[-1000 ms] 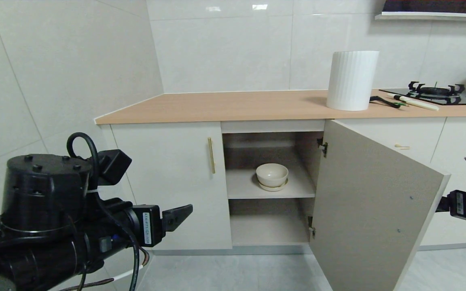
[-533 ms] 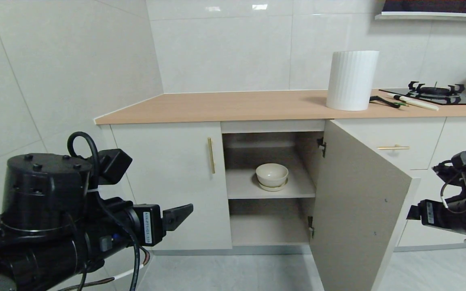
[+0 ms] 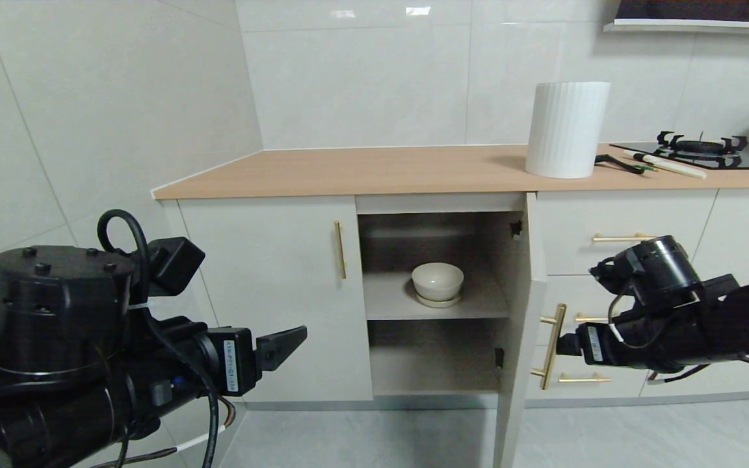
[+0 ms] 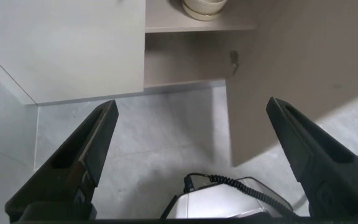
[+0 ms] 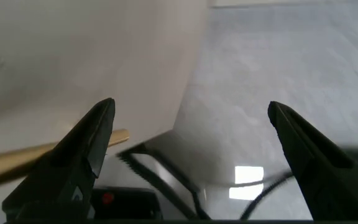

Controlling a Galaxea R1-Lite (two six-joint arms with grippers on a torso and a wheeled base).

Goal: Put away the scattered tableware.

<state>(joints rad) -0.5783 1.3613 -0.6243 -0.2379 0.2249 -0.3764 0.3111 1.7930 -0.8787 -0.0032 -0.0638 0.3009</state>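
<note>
- Head view: a wooden counter (image 3: 374, 170) runs below white wall tiles (image 3: 361, 78), with grey floor (image 3: 374, 435) underneath.
- The bowl (image 3: 437, 281) sits on the cabinet shelf (image 3: 394, 302), ahead of the wide-spread left jaws.
- The right jaws, also spread, are beside the door handle (image 3: 551, 344).

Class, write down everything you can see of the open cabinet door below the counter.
The pale grey flat cabinet door looks like matt laminated board. It stands part open, nearly edge-on to the head view, hung on two dark hinges at its far edge. A vertical brass-coloured bar handle sits on its outer face; the open right end effector is right at that handle.
</note>
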